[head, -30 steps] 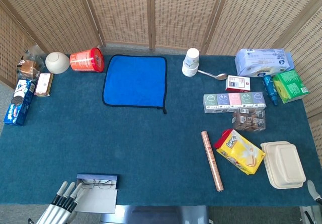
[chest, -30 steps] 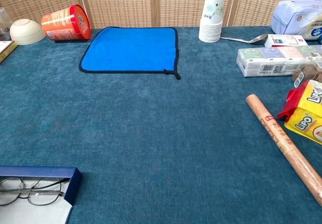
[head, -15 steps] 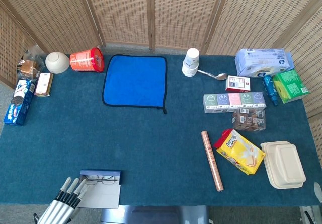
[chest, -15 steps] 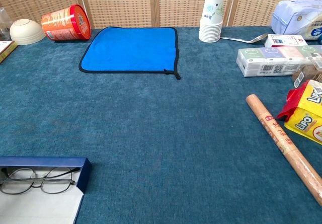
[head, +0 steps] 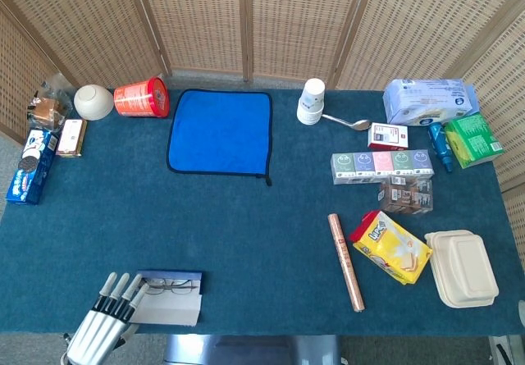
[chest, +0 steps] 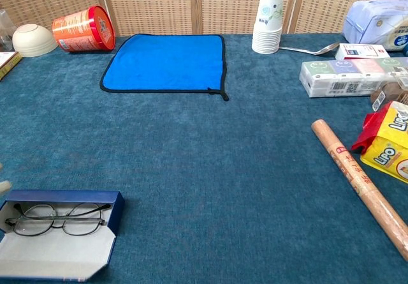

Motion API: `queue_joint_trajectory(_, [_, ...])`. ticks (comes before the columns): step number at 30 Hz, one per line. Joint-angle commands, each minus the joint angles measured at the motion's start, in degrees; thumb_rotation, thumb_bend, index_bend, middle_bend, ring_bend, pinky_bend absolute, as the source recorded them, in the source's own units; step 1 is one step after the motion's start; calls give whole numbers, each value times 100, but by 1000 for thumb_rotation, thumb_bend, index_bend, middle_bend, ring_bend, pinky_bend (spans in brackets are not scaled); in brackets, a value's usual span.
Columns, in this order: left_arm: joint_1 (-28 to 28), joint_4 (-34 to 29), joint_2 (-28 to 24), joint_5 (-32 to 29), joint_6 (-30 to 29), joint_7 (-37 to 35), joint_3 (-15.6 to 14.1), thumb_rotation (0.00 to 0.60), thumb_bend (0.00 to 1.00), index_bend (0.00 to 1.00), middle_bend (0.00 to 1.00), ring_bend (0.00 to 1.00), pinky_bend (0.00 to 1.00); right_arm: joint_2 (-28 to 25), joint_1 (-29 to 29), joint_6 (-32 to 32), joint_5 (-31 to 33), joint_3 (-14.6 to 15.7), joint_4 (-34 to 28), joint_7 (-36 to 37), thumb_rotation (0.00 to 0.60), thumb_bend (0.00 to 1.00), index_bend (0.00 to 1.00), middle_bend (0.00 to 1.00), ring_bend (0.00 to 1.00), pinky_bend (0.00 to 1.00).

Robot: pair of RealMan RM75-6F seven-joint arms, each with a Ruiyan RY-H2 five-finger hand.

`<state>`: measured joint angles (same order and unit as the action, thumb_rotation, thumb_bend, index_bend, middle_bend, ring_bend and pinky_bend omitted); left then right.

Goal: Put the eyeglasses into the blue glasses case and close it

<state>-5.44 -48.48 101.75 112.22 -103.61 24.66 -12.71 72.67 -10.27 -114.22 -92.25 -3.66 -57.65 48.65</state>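
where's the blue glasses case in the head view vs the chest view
Head view: the blue glasses case lies open at the near table edge, lower left, just right of the left hand.
Chest view: it sits in the bottom left corner, lid open, the eyeglasses inside.
Shared landmark: the blue cloth, farther back in both.

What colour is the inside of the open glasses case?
Pale grey-white inside the glasses case, with a blue outer rim; clearest in the chest view.

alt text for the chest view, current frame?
An open blue glasses case sits at the near left of a teal-covered table with eyeglasses lying inside, lid flap open toward the camera. Behind lie a blue cloth, stacked paper cups and snack packages; no hand clearly shows.
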Motion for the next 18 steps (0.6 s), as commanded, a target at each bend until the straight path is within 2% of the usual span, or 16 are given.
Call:
queue_joint_trajectory(1, [126, -328, 3, -134, 227, 66, 135, 378, 273, 0, 0, 0, 0, 1, -21, 14, 25, -6, 11, 19, 600, 359, 0, 41, 0, 111])
queue_joint_trajectory(12, [353, -1049, -186, -263, 768, 396, 216, 378, 273, 4, 0, 0, 0, -42, -80, 13, 49, -27, -26, -44, 600, 358, 0, 41, 0, 110])
queue_joint_trajectory(18, [397, -1335, -330, -258, 867, 323, 160, 377, 273, 138, 0, 0, 0, -71, -77, 33, 23, -26, -87, -131, 600, 356, 0, 41, 0, 110])
